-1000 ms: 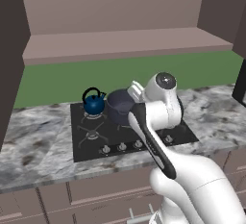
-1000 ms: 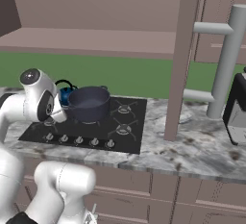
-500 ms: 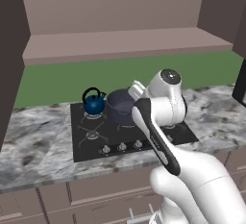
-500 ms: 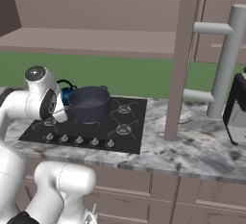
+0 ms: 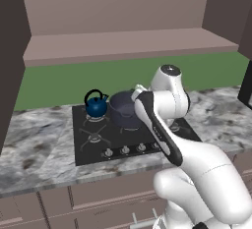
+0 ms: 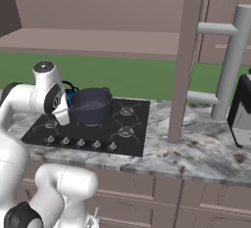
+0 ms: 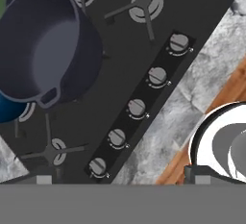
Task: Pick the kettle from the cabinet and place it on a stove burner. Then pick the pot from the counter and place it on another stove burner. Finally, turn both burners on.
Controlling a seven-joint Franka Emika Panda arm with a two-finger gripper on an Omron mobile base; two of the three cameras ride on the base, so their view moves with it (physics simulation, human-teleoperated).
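The wide dark navy-grey pot [image 7: 45, 45] sits on the middle burner of the flat black cooktop [image 5: 93, 144], close to the small glossy blue kettle [image 5: 96, 105] on the burner beside it. The two-finger gripper [image 6: 62, 117] hovers above the row of small silver knobs [image 7: 137, 108], apart from the pot. Its fingers are apart.

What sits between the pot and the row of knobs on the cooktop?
In the hand view, only bare black cooktop lies between the pot and the knobs.
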